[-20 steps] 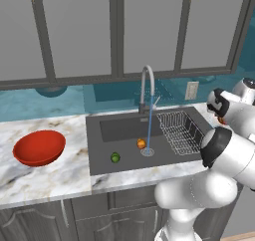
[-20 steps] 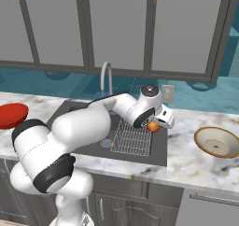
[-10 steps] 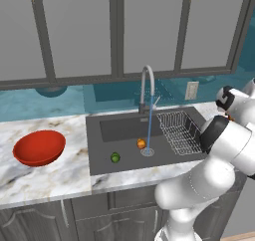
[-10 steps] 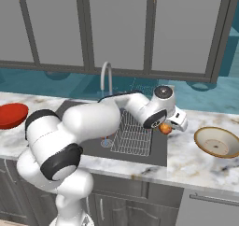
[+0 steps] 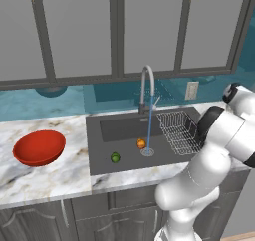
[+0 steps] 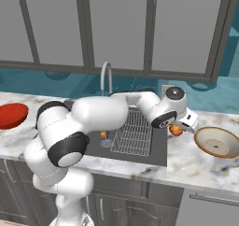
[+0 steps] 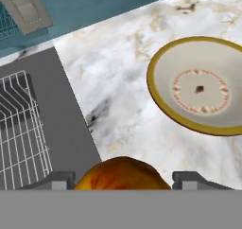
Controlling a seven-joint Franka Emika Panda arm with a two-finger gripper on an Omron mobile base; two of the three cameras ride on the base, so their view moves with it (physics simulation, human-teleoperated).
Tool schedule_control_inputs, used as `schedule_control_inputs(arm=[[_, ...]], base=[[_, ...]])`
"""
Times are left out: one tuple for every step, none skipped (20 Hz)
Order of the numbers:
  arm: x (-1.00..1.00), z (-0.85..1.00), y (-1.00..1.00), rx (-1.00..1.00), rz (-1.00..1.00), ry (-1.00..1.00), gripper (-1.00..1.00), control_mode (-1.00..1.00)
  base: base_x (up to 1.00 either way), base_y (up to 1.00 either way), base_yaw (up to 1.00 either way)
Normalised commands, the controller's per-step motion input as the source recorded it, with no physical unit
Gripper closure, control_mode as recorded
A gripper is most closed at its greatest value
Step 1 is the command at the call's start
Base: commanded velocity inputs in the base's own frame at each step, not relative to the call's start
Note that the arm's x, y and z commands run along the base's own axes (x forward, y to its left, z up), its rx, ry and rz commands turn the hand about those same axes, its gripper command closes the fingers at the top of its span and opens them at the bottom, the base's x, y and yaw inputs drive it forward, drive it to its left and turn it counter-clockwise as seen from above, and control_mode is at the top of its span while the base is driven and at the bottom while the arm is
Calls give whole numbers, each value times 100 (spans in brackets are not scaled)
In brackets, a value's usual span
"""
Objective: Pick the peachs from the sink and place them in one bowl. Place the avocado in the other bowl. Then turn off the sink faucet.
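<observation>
One peach (image 6: 176, 130) is clamped in the gripper (image 6: 179, 128) over the counter (image 6: 196, 162), between the sink (image 6: 158, 148) edge and the tan bowl (image 6: 218, 142). Another peach (image 5: 141, 143) lies in the sink by the drain, under the faucet's (image 5: 146, 88) running stream, with the avocado (image 5: 115, 158) nearby. Left, the red bowl (image 5: 39, 148).

left base cam: sits behind-left, looks forward and down, dark grey recessed sink (image 5: 132, 140) mid-frame | right base cam: behind-right, same sink (image 6: 140, 143) seen from the other side, both share it plus the tall silver gooseneck faucet (image 5: 146, 88) | hand cam: close, looking down on the white marble counter (image 7: 123, 100)
</observation>
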Motion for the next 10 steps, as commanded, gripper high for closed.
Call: schedule_control_inputs(arm=[[0,0,-41,0,0,0,100,-100],[0,0,-43,0,0,0,100,-100],[0,0,-45,0,0,0,100,-100],[0,0,-46,0,0,0,100,-100],[0,0,-49,0,0,0,100,-100],[0,0,-50,0,0,0,100,-100],[0,0,-46,0,0,0,100,-100],[0,0,-43,0,0,0,100,-100],[0,0,-44,0,0,0,100,-100],[0,0,-46,0,0,0,100,-100]], base=[[0,0,0],[0,0,0],[0,0,0],[0,0,0],[0,0,0],[0,0,0],[0,0,0],[0,0,0],[0,0,0],[0,0,0]])
